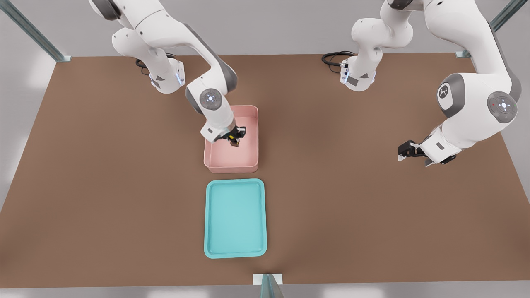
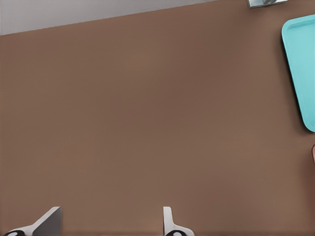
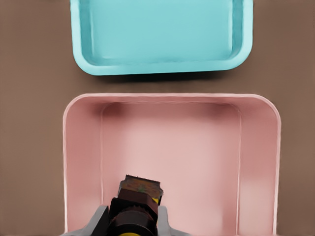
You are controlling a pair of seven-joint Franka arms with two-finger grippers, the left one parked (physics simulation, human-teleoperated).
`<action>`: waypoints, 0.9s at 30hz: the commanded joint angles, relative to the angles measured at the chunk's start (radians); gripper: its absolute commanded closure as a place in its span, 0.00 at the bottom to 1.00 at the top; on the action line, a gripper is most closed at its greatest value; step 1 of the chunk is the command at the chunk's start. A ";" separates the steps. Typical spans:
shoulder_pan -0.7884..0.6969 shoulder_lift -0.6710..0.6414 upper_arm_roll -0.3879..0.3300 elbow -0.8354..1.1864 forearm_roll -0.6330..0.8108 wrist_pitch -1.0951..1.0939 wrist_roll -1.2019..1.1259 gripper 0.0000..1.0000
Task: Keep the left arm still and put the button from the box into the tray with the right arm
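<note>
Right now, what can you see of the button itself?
The button is small, with a dark blocky body and a round yellow cap, only a sliver of which shows. It sits between the fingers of the gripper, which is shut on it, over the pink box, near the middle of the box's length. Whether it touches the floor of the box cannot be told.

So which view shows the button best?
The right wrist view: the button fills the foreground between the gripper fingers, over the box. In the front view it is a tiny speck. The left wrist view misses it.
</note>
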 commanded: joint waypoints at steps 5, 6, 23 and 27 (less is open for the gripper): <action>-0.077 0.099 -0.001 0.277 0.001 -0.299 -0.124 0.53; -0.092 0.135 -0.001 0.347 0.001 -0.343 -0.149 0.53; -0.138 0.678 -0.007 0.867 -0.041 -0.155 -0.423 0.55; -0.138 0.734 -0.030 0.885 -0.047 -0.078 -0.463 0.51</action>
